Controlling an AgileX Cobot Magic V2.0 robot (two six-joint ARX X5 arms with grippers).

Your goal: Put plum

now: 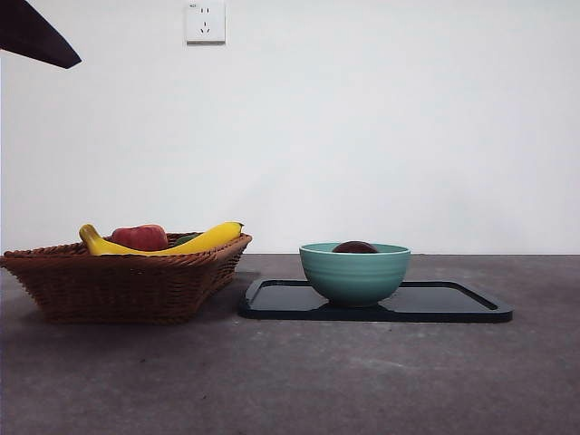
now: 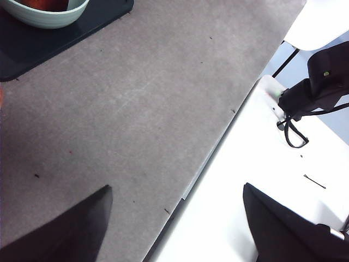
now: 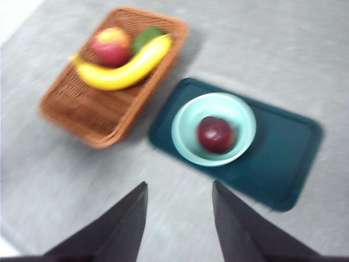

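The dark maroon plum (image 3: 216, 134) lies inside the teal bowl (image 3: 212, 129), which stands on a dark tray (image 3: 283, 158). In the front view only the plum's top (image 1: 354, 246) peeks over the bowl's rim (image 1: 354, 272). My right gripper (image 3: 180, 191) hangs high above the table, open and empty, well clear of the bowl. My left gripper (image 2: 174, 191) is open over the table's edge, away from the bowl (image 2: 46, 13). One arm shows as a black tip (image 1: 36, 36) at the top left corner of the front view.
A wicker basket (image 1: 122, 281) left of the tray (image 1: 376, 304) holds a yellow banana (image 1: 195, 240), a red apple-like fruit (image 1: 140, 237) and something green (image 3: 146, 38). Past the table's edge, the left wrist view shows a white surface with a black device and cable (image 2: 311, 93).
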